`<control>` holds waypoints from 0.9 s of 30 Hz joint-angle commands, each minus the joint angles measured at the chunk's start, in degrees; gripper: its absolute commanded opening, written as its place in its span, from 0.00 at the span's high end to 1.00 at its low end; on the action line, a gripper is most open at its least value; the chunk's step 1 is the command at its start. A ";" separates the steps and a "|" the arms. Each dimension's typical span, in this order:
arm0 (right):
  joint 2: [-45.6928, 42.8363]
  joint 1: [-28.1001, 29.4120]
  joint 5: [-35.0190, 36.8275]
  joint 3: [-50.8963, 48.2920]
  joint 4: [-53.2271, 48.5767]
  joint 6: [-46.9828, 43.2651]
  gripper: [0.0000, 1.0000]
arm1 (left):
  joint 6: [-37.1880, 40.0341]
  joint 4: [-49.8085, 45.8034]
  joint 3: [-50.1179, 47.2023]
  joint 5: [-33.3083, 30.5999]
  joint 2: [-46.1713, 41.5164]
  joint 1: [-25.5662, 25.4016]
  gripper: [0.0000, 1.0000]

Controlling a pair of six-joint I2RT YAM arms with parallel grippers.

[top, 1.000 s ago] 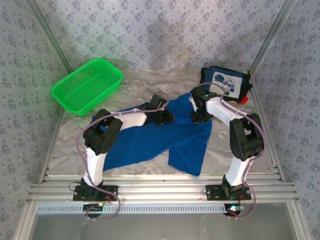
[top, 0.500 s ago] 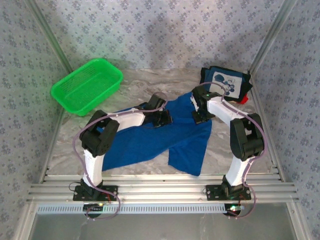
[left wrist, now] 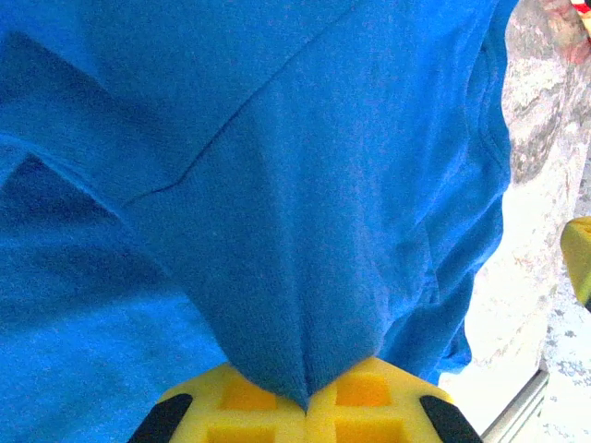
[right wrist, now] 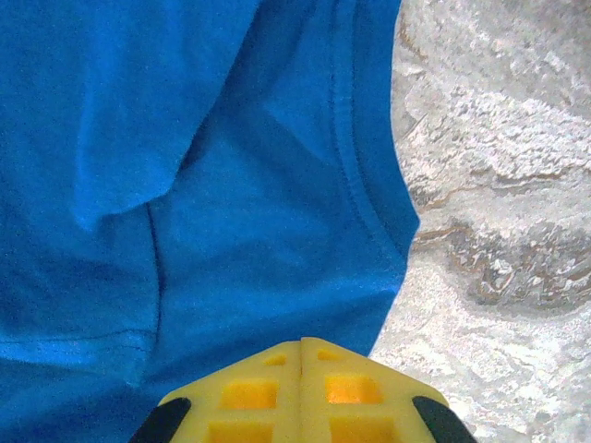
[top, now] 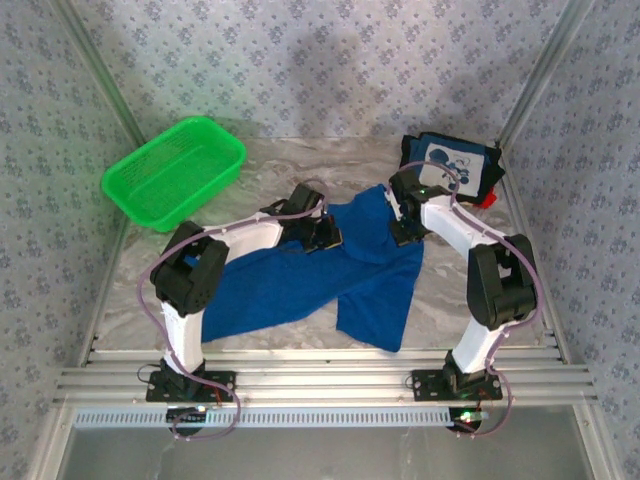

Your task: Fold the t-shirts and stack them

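T-shirt of royal blue (top: 300,290) is lying rumpled across the middle of the marbled bench (top: 270,165), its near part trailing toward the lower centre of the overhead frame. The left end effector (top: 325,236) is pinching a fold of the blue cloth at centre frame. In the left wrist view its yellow fingers (left wrist: 369,397) are pressing together, with the fabric gathering to a peak between them. The right end effector (top: 405,232), just right of centre, is hovering shut above the shirt near its right edge, its fingers meeting with no cloth between them in the right wrist view. Between the two, the cloth is rising in a hump. A dark navy t-shirt (top: 455,165) with a white cartoon panel is sitting folded at upper right, a red t-shirt (top: 487,198) peeking out at its lower right corner. A green mesh basket (top: 215,125) is resting at upper left, well apart from the shirts.
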 commanded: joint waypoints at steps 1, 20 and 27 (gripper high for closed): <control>-0.41 -0.69 -2.64 -0.67 -0.86 2.11 1.00 | 0.40 -1.83 -0.42 3.04 -0.69 -0.42 1.00; 17.12 -11.44 -39.79 12.87 8.97 26.34 0.62 | 4.00 -14.82 -4.21 -9.64 -15.66 7.75 0.33; 20.99 -11.83 -38.47 14.61 9.78 27.78 0.65 | 5.83 -16.45 -12.02 -15.90 -18.65 15.84 0.33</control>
